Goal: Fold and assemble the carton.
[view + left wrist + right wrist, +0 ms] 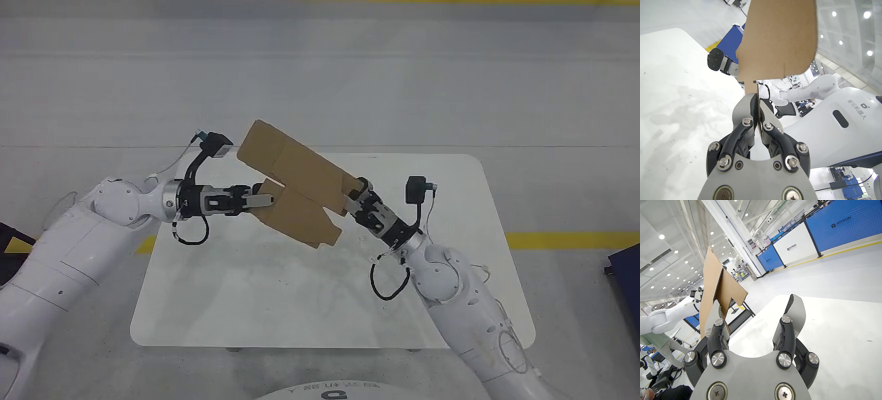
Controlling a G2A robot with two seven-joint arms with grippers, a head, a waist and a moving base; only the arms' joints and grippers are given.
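Cardboard carton [297,185] in left tool [268,199], long axis far-left to near-right

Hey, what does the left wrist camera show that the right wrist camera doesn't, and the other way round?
Left wrist view: the left gripper shut on the thin edge of the carton, cardboard pinched between its pads. Right wrist view: the right gripper open, one finger beside the carton, the other apart over the table. Both: the brown carton raised above the white table.
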